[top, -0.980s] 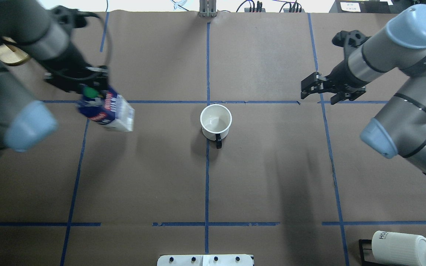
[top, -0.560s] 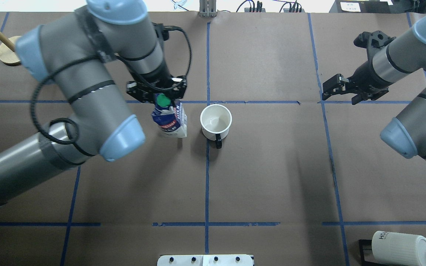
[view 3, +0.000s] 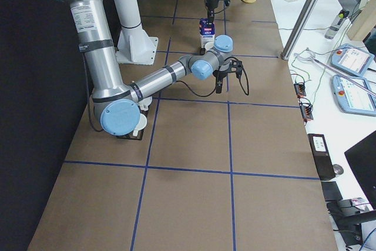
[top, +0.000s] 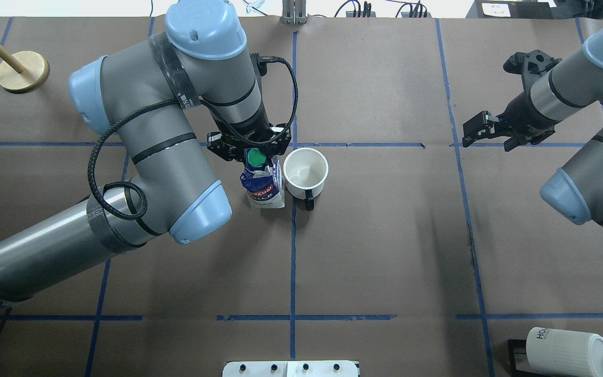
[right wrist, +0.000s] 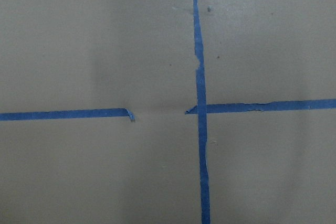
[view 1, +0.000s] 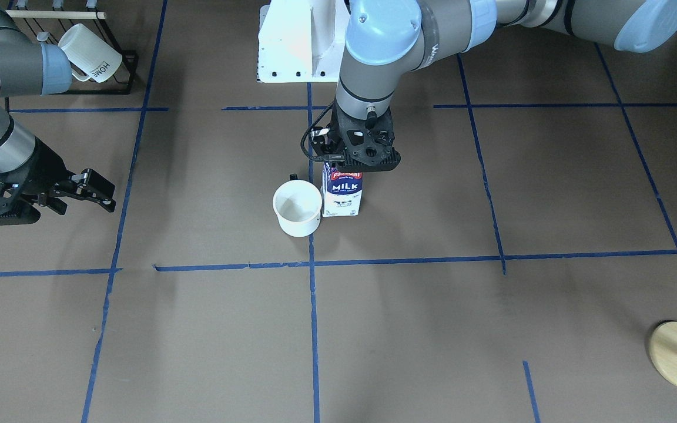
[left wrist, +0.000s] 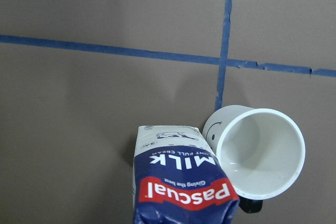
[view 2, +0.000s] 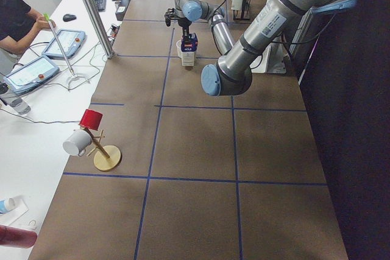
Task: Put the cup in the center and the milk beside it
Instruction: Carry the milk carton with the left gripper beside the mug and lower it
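The cup [top: 305,168], a white mug with a dark handle, stands upright just on the robot's side of the center [top: 294,145] tape crossing. Its smiley face shows in the left wrist view [left wrist: 212,129]. The milk [top: 262,182] is a blue carton with a green cap, upright and close against the cup's left side. It also shows in the front view [view 1: 342,194], base at the table. My left gripper [top: 249,150] is shut on the milk's top. My right gripper [top: 482,135] is open and empty, far to the right above the tape.
A black rack with ribbed "HOME" mugs [top: 568,351] sits at the near right corner. A wooden mug stand [top: 21,70] is at the far left. The robot's white base plate [top: 291,368] lies at the near edge.
My left arm has carried the milk from the left side rightward to right beside the cup and set it upright. My right gripper has drawn back to the right.
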